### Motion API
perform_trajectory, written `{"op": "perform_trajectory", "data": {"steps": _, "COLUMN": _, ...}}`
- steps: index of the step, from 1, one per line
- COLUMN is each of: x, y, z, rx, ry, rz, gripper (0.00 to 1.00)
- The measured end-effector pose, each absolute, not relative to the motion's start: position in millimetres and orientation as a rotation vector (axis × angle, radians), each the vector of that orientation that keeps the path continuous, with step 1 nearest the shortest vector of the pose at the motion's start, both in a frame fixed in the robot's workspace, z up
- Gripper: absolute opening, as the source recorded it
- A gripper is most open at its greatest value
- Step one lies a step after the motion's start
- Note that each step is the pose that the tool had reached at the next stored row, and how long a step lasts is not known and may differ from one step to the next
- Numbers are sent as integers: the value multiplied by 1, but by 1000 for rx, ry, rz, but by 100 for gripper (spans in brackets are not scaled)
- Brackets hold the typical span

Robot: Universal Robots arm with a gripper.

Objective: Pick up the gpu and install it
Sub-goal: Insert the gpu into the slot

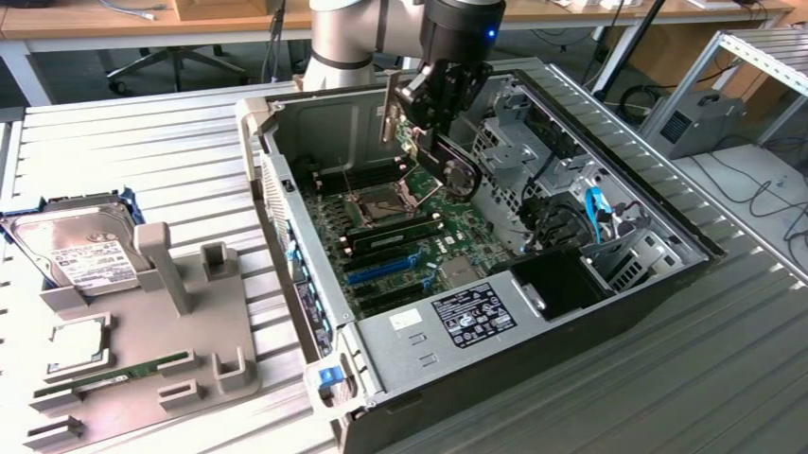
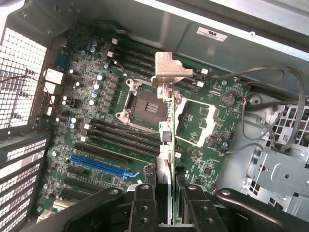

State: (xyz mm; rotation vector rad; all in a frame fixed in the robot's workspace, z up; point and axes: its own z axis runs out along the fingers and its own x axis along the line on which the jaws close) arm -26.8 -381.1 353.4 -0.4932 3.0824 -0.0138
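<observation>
GPU [image 1: 451, 172] was clamped edge-down in the gripper [image 1: 430, 125], whose jaws were part-closed on the card. It hung inside the case [image 1: 657, 222], above the board [image 2: 91, 96] near the socket and not yet seated. Advice: hold it upright, square its edge over the blue slot [image 2: 99, 166], and lower evenly.

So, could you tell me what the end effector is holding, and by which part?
The gpu, pinched across its flat faces, away from the silver bracket.
</observation>
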Motion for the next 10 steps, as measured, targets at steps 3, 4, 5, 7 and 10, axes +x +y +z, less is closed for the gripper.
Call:
{"op": "perform_trajectory", "data": {"steps": 3, "x": -27, "y": -381, "z": 353, "rx": -510, "ry": 3080, "rz": -14, "gripper": 26}}
{"op": "perform_trajectory", "data": {"steps": 4, "x": -27, "y": -381, "z": 353, "rx": -518, "ry": 3078, "rz": -14, "gripper": 26}}
{"op": "perform_trajectory", "data": {"steps": 5, "x": -27, "y": -381, "z": 353, "rx": -525, "ry": 3077, "rz": -13, "gripper": 26}}
{"op": "perform_trajectory", "data": {"steps": 7, "x": -27, "y": -381, "z": 353, "rx": -537, "ry": 3075, "rz": -13, "gripper": 26}}
{"op": "perform_trajectory", "data": {"steps": 10, "x": -27, "y": -381, "z": 353, "rx": -556, "ry": 3072, "rz": -13, "gripper": 26}}
